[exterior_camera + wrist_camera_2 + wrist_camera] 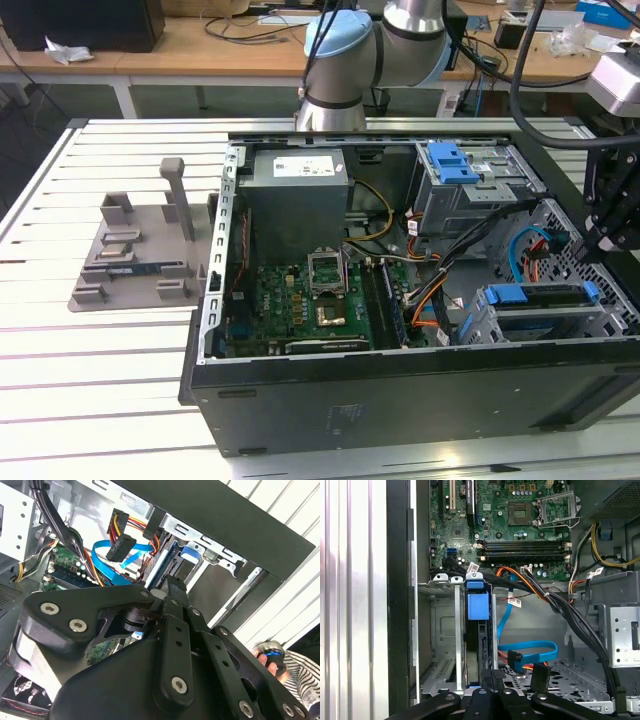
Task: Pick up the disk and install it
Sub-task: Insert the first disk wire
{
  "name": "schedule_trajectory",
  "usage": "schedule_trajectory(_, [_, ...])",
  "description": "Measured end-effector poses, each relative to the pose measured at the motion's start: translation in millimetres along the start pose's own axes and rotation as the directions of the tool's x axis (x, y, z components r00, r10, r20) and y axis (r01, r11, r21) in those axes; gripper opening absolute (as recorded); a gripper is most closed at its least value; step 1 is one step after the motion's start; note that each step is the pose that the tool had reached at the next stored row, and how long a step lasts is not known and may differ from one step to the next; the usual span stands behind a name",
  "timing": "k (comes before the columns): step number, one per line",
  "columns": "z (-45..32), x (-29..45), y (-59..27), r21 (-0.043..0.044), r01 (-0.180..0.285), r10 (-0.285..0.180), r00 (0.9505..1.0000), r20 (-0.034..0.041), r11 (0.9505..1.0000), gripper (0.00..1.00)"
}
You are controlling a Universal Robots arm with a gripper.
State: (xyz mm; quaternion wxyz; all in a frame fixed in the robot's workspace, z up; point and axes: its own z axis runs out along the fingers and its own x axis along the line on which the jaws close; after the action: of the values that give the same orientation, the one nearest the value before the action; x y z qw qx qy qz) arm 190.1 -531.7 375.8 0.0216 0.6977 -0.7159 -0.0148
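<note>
On the white slatted counter (120, 390), an open computer case (400, 400) lies on its side. Wooden benches (200, 45) strewn with cables stand behind it. A grey fixture plate (135, 255) rests on the counter at the exterior view's left, just beside the case.

Inside the case:
- A grey power-supply box (295, 205) sits above the green motherboard (310, 305).
- A grey drive cage with a blue latch (450, 160) occupies the far corner at the exterior view's right.
- A lower drive cage (437, 645) sits in the near corner at that same side.

The disk (479, 607) stands on edge in a slot of the lower cage, and its blue rail (530, 296) lies along the top.

The end effector (492, 677) hangs at the open end of that slot, close to the disk. Its linkage blocks the contact point, so it cannot be told whether it is spread or pressed together.

A looped blue data cable (530, 650) and a black cable bundle (570, 615) lie just beside the slot. In the second wrist view, what appears to be a hand (270, 662) in a striped sleeve shows beyond the case wall.
</note>
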Motion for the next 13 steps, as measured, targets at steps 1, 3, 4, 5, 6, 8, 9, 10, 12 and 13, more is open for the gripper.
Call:
schedule_trajectory(1, [0.0,0.0,0.0,0.0,0.0,0.0,1.0,-0.0001,1.0,0.11])
schedule_trajectory(3, [0.0,0.0,0.0,0.0,0.0,0.0,1.0,-0.0002,1.0,0.11])
schedule_trajectory(4, [0.0,0.0,0.0,0.0,0.0,0.0,1.0,-0.0002,1.0,0.17])
schedule_trajectory(5, [0.0,0.0,0.0,0.0001,0.0,0.0,1.0,-0.0002,1.0,0.24])
schedule_trajectory(6, [0.0,0.0,0.0,0.0,0.0,0.0,1.0,-0.0001,1.0,0.24])
schedule_trajectory(8, [0.0,0.0,0.0,0.0,0.0,0.0,1.0,-0.0003,1.0,0.29])
schedule_trajectory(9, [0.1,-1.0,0.0,0.0,0.0,0.0,1.0,-0.0016,1.0,0.36])
schedule_trajectory(10, [0.2,-4.6,-0.2,0.0002,0.0,0.0,1.0,-0.0046,1.0,0.36])
schedule_trajectory(12, [1.8,-22.9,-4.1,-0.0005,0.0,0.0,1.0,-0.0057,1.0,0.36])
schedule_trajectory(13, [4.0,-30.0,-4.3,-0.0007,0.0,0.0,1.0,-0.0056,1.0,0.36])
